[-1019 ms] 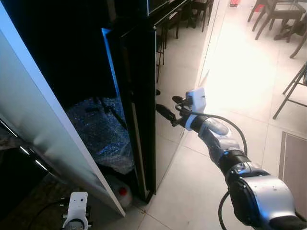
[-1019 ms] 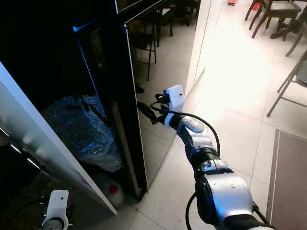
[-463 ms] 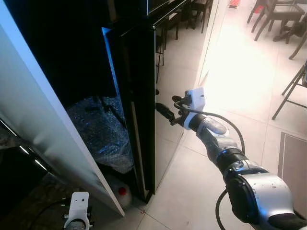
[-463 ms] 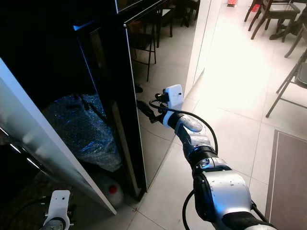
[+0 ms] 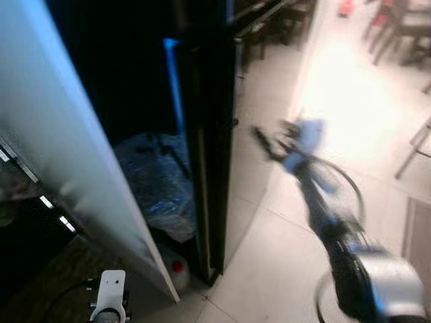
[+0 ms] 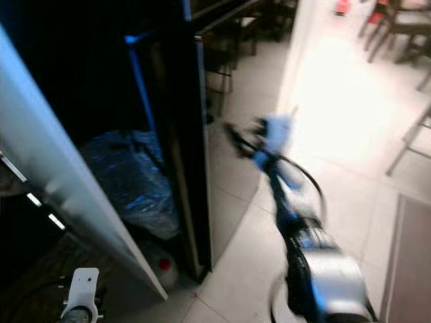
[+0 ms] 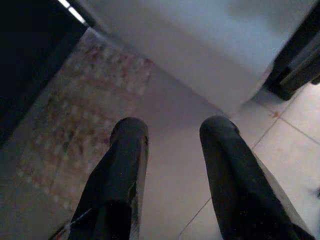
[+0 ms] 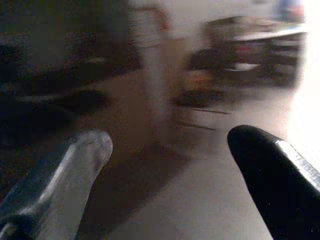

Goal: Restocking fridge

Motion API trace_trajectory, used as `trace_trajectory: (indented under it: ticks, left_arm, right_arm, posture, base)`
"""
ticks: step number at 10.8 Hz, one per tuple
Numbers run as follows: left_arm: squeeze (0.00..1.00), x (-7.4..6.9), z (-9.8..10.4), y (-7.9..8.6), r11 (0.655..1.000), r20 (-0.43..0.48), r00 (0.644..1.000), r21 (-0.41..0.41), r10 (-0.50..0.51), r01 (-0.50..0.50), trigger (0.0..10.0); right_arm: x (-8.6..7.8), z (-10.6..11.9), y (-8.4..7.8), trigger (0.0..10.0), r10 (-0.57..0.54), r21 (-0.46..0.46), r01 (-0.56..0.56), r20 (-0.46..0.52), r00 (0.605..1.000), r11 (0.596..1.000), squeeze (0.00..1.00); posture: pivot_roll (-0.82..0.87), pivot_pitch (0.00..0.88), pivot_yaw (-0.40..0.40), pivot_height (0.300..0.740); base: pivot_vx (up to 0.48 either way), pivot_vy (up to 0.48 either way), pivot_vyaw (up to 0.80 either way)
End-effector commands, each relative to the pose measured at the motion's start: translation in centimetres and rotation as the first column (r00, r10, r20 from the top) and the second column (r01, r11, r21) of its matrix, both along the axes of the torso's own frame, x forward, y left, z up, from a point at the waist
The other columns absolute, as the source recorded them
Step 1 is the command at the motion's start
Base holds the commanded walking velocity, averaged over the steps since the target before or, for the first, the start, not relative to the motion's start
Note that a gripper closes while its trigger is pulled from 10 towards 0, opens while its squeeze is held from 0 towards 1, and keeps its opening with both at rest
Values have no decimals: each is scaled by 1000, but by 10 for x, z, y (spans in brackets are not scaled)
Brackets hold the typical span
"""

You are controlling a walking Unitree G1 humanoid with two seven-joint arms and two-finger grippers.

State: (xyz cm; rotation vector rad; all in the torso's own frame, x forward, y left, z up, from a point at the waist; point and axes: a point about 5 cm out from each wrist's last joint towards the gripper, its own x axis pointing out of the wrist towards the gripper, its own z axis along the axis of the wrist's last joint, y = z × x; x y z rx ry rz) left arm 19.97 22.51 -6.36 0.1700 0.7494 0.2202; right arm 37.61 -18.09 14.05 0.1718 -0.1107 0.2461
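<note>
Bubble wrap inside fridge — bottom

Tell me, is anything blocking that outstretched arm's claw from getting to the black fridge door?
Nothing visible does. The right gripper, fingers open and empty, hangs in open air beside the outer face of the black fridge door, with bare tiled floor below. The picture is blurred, so whether it touches the door cannot be told.

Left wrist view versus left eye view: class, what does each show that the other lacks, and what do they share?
Left wrist view: the left gripper, black fingers apart. Left eye view: the blurred right gripper beside the dark fridge, bubble wrap inside, a red-capped bottle. Shared: the white fridge door and tiled floor.
</note>
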Motion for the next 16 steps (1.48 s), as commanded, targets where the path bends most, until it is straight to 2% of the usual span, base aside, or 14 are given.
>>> trace_trajectory:
  ticks: [1,2,3,4,5,6,7,8,9,10,11,12,13,16]
  left_arm:
    - [0,-8,-4,4,1000,-34,999,8,17,-16,10000]
    - [0,-10,-5,4,1000,-32,999,4,13,-13,10000]
    - [0,-13,-6,4,1000,-39,999,6,13,-13,10000]
    - [0,-17,-8,6,999,-52,998,-4,38,-39,10000]
    - [0,-18,-9,7,999,-56,997,-5,46,-46,10000]
    - [0,-23,-12,9,996,-92,992,-32,84,-87,10000]
    - [0,-24,-13,8,995,-101,991,-42,82,-87,10000]
    - [0,-24,-13,6,996,-109,992,-55,65,-71,10000]
    - [0,-23,-14,3,996,-119,992,-71,42,-50,10000]
    - [0,-25,-15,3,996,-132,990,-71,41,-51,10000]
    - [0,-26,-16,3,995,-138,989,-84,47,-59,10000]
    - [0,-24,-15,3,995,-132,990,-87,46,-58,10000]
    - [0,-24,-15,2,995,-139,990,-92,35,-48,10000]
    - [0,-23,-16,-1,994,-147,989,-106,14,-29,10000]
  right_arm:
    - [-6,-5,-18,10000,-120,26,120,3,993,992,0]
    - [-16,-17,-36,10000,-225,17,225,-22,974,974,0]
    - [-28,-36,-46,10000,-267,-6,267,-76,961,964,0]
    - [-53,-78,-57,10000,-302,-65,295,-233,924,953,0]
    - [-60,-88,-59,10000,-312,-86,300,-271,910,950,0]
    - [-97,-138,-59,10000,-330,-167,284,-492,806,944,0]
    - [-115,-158,-57,10000,-327,-192,265,-580,746,945,0]
    - [-137,-179,-52,10000,-324,-216,242,-673,665,946,0]
    - [-174,-207,-44,10000,-316,-267,169,-783,535,949,0]
    - [-191,-217,-42,10000,-327,-296,142,-818,473,945,0]
    - [-205,-225,-39,10000,-345,-288,195,-844,411,938,0]
    - [-205,-226,-33,10000,-330,-253,229,-847,418,940,0]
    - [-203,-227,-21,10000,-289,-222,200,-851,439,954,0]
    - [-205,-228,-17,10000,-293,-222,210,-859,420,952,0]
  posture:
    - [-98,0,36,740]
    - [-97,0,35,740]
    - [-97,0,35,740]
    - [-101,0,37,740]
    - [-103,0,39,740]
    - [-106,0,39,740]
    - [-114,0,45,740]
    - [-116,0,46,740]
    - [-106,0,49,740]
    - [-104,0,50,740]
    - [-82,0,52,740]
    - [-82,0,53,740]
    - [-95,0,61,740]
    - [-92,0,64,740]
  base:
    - [0,0,0]
    - [0,0,0]
    - [0,0,0]
    - [0,0,0]
    - [0,0,0]
    - [0,0,0]
    - [0,0,0]
    - [0,0,0]
    - [0,0,0]
    - [0,0,0]
    - [0,0,0]
    - [0,0,0]
    - [0,0,0]
    - [0,0,0]
